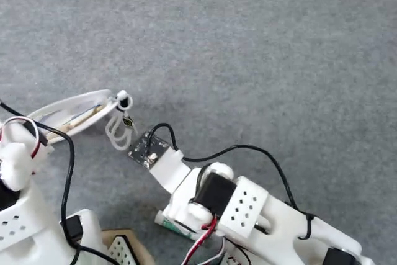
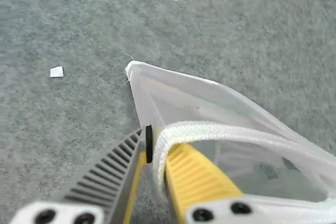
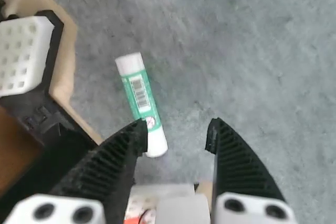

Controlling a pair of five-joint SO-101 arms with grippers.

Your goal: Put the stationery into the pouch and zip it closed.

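You had the left hand pinching the pouch rim, middle left, likely to hold its mouth open, while the right hand hung spread over the glue stick, lower centre.

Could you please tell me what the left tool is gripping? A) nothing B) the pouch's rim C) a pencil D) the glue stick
B: the left tool pinches the white rim of the pouch, with one finger inside and one outside.
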